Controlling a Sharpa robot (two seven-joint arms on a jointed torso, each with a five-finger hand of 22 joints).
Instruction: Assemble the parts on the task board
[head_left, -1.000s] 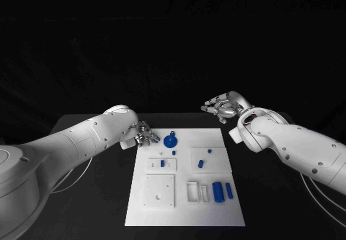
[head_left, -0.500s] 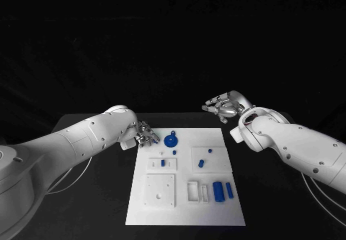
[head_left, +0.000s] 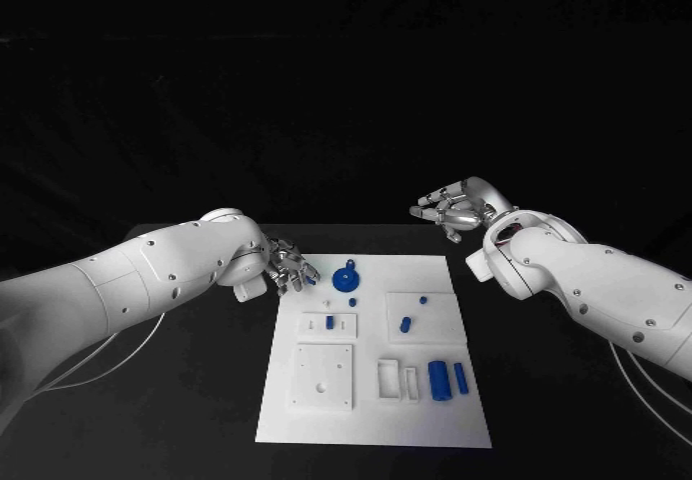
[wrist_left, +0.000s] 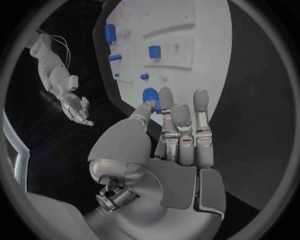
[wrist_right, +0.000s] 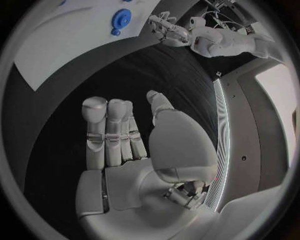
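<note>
The white task board (head_left: 375, 400) lies mid-table. A round blue part (head_left: 346, 279) with a small knob sits at its far left corner. Small blue parts (head_left: 405, 323) lie on raised squares, and two blue cylinders (head_left: 436, 381) stand near the front right. My left hand (head_left: 289, 266) hovers just left of the round part, fingers nearly closed, holding a small blue part. The left wrist view shows its fingertips (wrist_left: 165, 95) close over the round part (wrist_left: 149, 95). My right hand (head_left: 450, 207) hangs beyond the board's far right corner, fingers loosely spread and empty (wrist_right: 122, 135).
Black table (head_left: 173, 400) surrounds the board on all sides. A white block with holes (head_left: 323, 377) and a small white frame (head_left: 389, 378) sit on the board's near half. My right forearm (head_left: 591, 285) runs along the board's right side.
The camera has shifted a little. My left elbow has swung outward to the left. Both hands stay almost where they were, the left one slightly higher.
</note>
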